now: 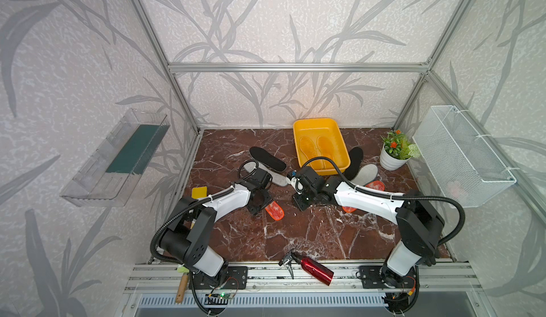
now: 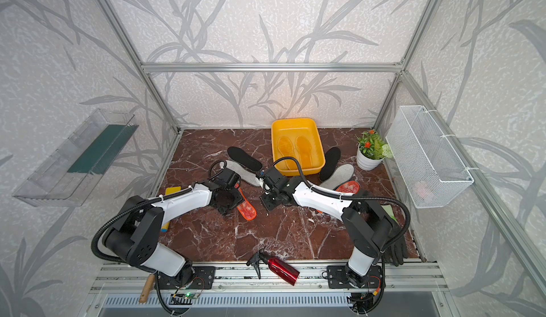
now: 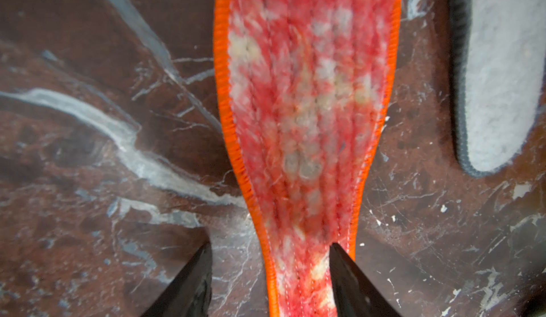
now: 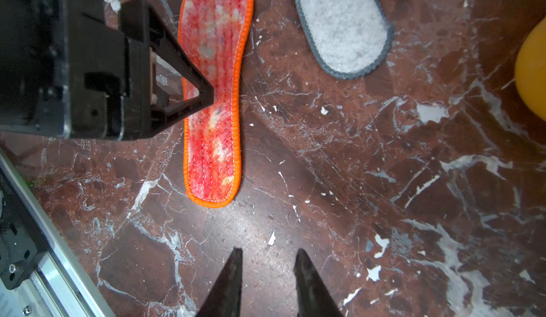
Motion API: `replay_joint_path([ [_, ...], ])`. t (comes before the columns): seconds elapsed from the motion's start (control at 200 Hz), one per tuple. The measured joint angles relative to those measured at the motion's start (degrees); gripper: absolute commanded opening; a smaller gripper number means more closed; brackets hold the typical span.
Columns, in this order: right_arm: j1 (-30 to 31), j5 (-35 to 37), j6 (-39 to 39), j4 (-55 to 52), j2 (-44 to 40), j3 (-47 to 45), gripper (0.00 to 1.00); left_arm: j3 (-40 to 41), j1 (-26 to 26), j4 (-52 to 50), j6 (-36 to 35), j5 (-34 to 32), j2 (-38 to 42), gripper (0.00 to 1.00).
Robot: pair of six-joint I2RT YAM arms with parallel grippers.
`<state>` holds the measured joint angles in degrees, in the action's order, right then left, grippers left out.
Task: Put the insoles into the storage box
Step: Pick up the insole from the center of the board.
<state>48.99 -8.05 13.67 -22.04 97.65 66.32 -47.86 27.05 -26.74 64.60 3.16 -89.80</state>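
Just toward eight o'clock from the table's middle, the left gripper (image 3: 270, 246) straddles one long edge of a red insole (image 3: 307, 94). Its jaws are apart, one finger on the pad's top and the other on the table (image 3: 88, 153) beside it, gripping nothing. The pad lies flat, so a squeeze may skid over it or bunch it instead of lifting it. The right gripper (image 4: 267, 250) hovers nearby, part-open and empty. If both arms head for the storage box (image 1: 339, 141) at twelve o'clock, where two yellow insoles (image 1: 307, 145) lie, they could clash.
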Motion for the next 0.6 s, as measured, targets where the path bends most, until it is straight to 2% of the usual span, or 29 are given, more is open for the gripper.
replay_joint_path([
  [0.235, -0.39, -0.44, -0.02, 0.98, -1.14, -0.68, 0.31, -2.10, 0.81, -0.39, 0.13, -0.50, -2.29, 0.51],
  [0.415, -0.96, -1.07, 0.00, 2.10, -2.34, -2.16, 0.31, -3.32, 1.57, -1.16, 0.13, -0.94, -3.58, 0.39],
  [0.6, -1.01, -1.05, 0.00, 2.78, -2.82, -3.17, 0.31, -3.39, 1.77, -1.22, 0.59, -1.46, -3.91, 0.33],
])
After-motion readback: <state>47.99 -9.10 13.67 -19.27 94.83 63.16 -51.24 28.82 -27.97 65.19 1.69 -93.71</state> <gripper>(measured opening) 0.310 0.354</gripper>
